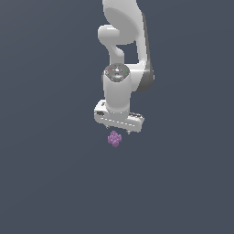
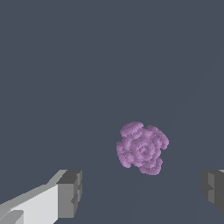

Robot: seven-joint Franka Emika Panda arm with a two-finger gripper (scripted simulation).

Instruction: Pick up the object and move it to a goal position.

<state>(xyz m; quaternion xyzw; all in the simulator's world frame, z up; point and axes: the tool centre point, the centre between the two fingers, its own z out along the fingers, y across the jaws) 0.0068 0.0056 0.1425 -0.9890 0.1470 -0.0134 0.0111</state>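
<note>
The object is a tiny purple lumpy cluster (image 1: pixel 114 139) lying on the dark grey floor, just below the white gripper (image 1: pixel 118 129) in the exterior view. The gripper points down and hangs above the cluster, not touching it. In the wrist view the purple cluster (image 2: pixel 142 148) lies between the two fingertips (image 2: pixel 70 192), nearer the one at the picture's edge (image 2: pixel 213 189). The jaws stand wide apart and hold nothing.
The white Panda arm (image 1: pixel 121 41) rises behind the gripper to the top of the exterior view. A plain dark grey floor (image 1: pixel 50 173) surrounds the object on all sides.
</note>
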